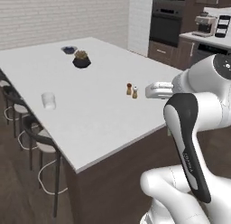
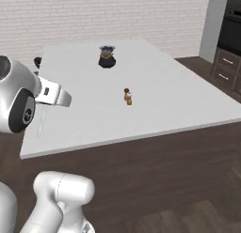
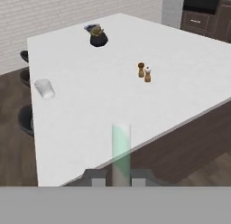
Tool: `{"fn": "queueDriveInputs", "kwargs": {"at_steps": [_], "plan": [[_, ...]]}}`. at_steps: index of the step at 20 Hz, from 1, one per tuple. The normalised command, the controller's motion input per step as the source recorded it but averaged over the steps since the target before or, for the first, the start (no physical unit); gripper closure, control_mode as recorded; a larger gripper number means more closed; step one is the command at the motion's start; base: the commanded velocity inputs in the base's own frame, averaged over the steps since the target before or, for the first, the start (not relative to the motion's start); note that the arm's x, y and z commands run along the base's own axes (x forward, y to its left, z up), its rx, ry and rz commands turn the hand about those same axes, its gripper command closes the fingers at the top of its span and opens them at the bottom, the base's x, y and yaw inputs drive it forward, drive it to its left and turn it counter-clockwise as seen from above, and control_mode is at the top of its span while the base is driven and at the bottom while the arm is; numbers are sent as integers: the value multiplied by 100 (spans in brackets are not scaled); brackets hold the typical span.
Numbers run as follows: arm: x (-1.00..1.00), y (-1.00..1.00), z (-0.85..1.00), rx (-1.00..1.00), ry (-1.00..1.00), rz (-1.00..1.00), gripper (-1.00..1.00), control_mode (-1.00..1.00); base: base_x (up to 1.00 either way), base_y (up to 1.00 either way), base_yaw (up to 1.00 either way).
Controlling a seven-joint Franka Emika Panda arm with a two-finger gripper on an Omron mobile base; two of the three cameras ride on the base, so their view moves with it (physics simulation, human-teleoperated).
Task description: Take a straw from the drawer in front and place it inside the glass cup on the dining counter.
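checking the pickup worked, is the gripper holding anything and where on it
Yes: the gripper is shut on the straw, pinching its upper end so the rest hangs down beyond the fingertips.

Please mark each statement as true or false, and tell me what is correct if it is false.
1. The gripper is shut on the straw. True.
2. The straw is already inside the glass cup. False: the cup stands apart on the dining counter, with no straw in it.
3. Two small shakers stand side by side on the counter. True.
4. The glass cup lies tipped on its side. False: it stands upright near the edge where the stools are.
5. A dark bowl sits on the counter. True.
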Motion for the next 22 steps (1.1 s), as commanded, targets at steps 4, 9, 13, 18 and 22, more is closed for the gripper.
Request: {"fn": "queueDriveInputs", "kwargs": {"at_steps": [4,9,13,18,22], "plan": [[0,0,0,0,0,0,100,100,0,100,-15],[0,0,0,0,0,0,100,100,2,100,-31],[0,0,0,0,0,0,100,100,0,100,-44],[0,0,0,0,0,0,100,100,4,100,-53],[0,0,0,0,0,0,100,100,15,100,-57]]}}
